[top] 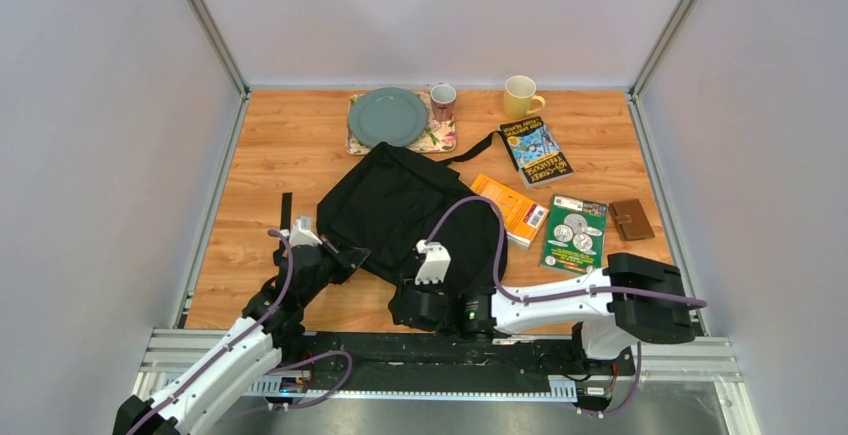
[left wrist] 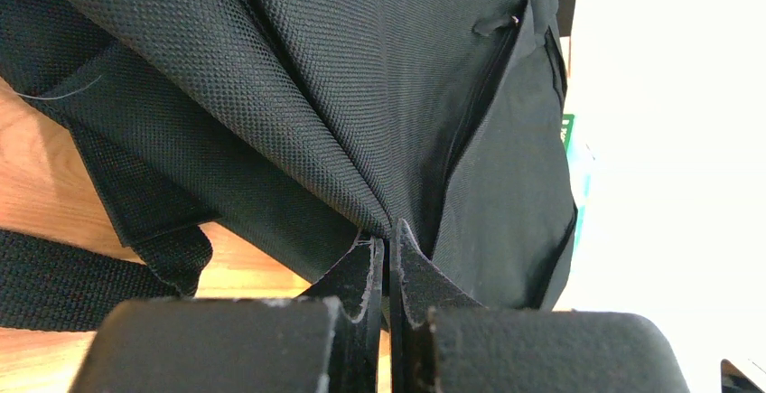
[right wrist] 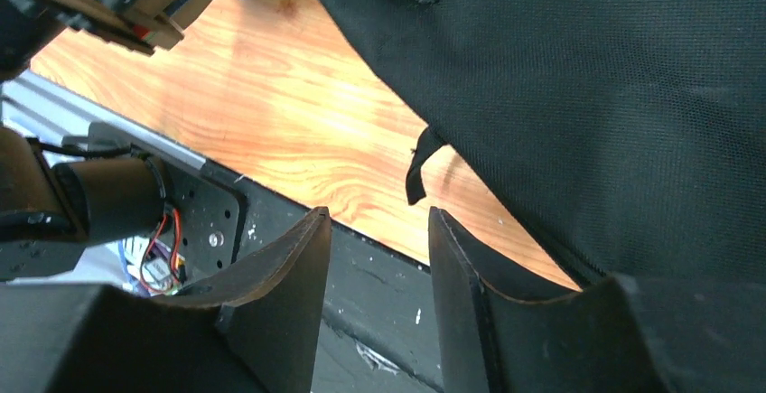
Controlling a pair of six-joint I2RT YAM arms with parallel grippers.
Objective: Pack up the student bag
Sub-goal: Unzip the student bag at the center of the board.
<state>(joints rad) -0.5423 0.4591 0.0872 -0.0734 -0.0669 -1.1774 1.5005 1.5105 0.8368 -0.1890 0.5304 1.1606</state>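
- Table (top: pixel 270 155): wood top.
- Bag (top: pixel 400 205): black, mid-table, strap running toward 1 o'clock.
- Left gripper (left wrist: pixel 388 230): at bag's 8 o'clock edge, fingers pinched tight on bag fabric.
- Right gripper (right wrist: pixel 379 217): at bag's 6 o'clock edge, fingers narrowly apart, nothing between.

A robot test cell in a lab, not a home. Plain pale wall panels (top: pixel 100 155) set in aluminium posts (top: pixel 207 20) enclose a wood-grain bench (top: pixel 270 145) on three sides. Behind the left pincer (left wrist: pixel 387 239) and right pincer (right wrist: pixel 375 221), a slotted metal rail (top: pixel 690 350) carries the arm bases and a looping purple cable (top: pixel 496 255). Far beyond both pincers lie staged props: a plate (top: pixel 387 116), a yellow mug (top: pixel 520 96) and books (top: pixel 536 151).
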